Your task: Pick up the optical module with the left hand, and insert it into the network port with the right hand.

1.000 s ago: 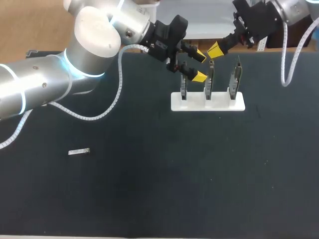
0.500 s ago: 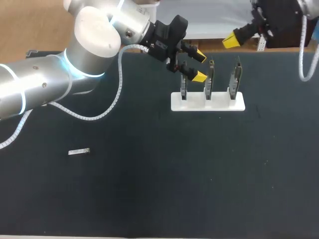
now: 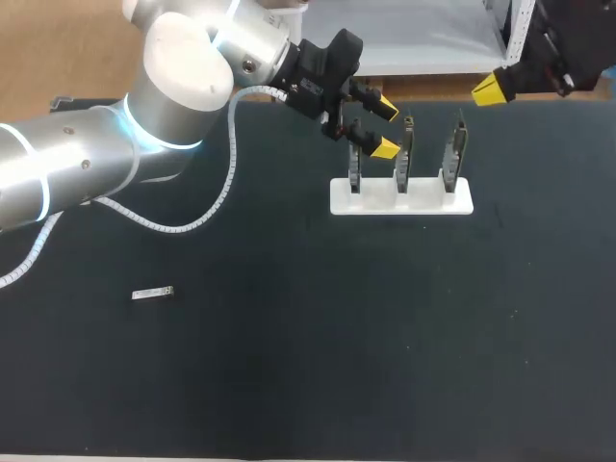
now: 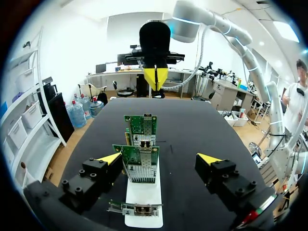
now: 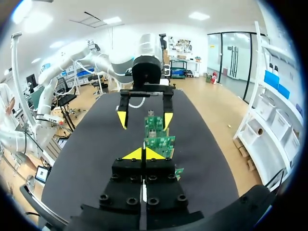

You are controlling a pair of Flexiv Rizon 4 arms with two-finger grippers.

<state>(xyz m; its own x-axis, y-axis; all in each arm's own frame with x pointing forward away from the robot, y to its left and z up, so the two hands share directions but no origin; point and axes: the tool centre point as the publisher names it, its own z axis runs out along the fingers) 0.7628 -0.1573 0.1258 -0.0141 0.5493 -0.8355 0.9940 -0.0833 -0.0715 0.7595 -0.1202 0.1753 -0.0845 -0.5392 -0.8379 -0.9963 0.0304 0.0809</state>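
Small silver rectangular optical module (image 3: pixel 152 293): on our black table (image 3: pixel 289 366), eight o'clock, ungrasped. White rack of green network cards (image 3: pixel 375 201): one o'clock. Left gripper (image 3: pixel 386 127): fingers spread wide, empty, at the rack's eleven o'clock. Right gripper (image 3: pixel 493 90): fingers pressed together, empty. We judge pickup and insertion both outstanding.

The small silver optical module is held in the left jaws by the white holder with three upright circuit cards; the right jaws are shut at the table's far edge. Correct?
Not the module. The small silver optical module lies on the black table, well apart from the left jaws, which stand open and empty by the white holder; the head view shows it. The rest holds.
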